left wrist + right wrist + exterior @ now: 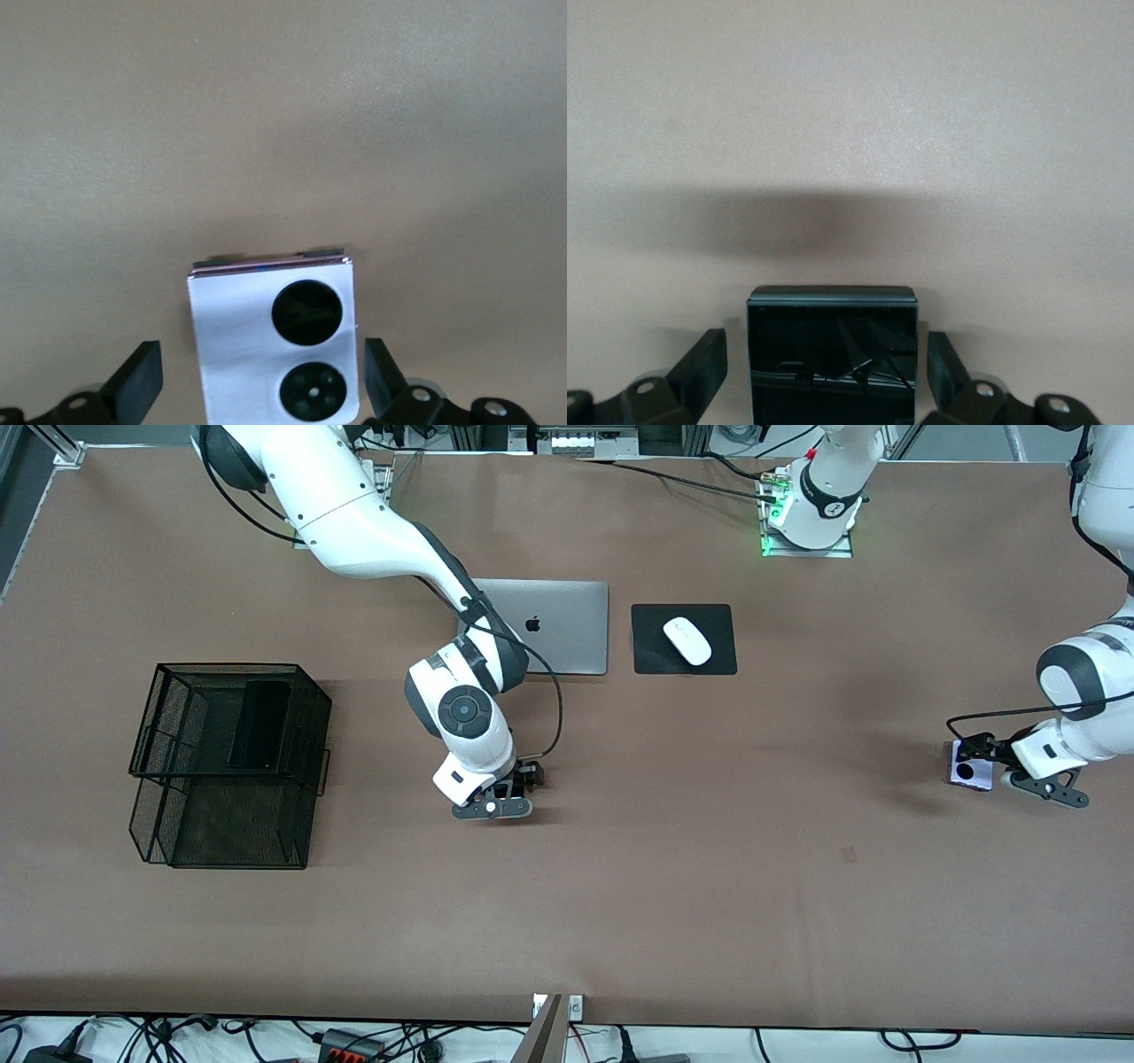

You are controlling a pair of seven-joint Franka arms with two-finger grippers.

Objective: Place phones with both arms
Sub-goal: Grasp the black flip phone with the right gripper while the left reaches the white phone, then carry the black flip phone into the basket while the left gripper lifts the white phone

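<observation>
The small squarish lilac-white phone [266, 341] with two black round lenses lies flat on the table [709, 850] at the left arm's end. My left gripper [261, 382] is open and straddles it, a finger [137, 381] on each side with a gap to the phone's edges. From the front the same phone [959, 779] shows under the left gripper [976, 762]. The small squarish black phone [833, 354] lies mid-table between the open fingers of my right gripper [824, 370]. In the front view the right gripper [521, 781] hides it. The long black phone [261, 724] rests in the mesh tray.
A black two-tier wire mesh tray [168, 797] stands toward the right arm's end. Farther from the front camera than the right gripper lies a closed silver laptop [567, 633]. Beside the laptop, a white mouse [687, 640] sits on a black pad [651, 657].
</observation>
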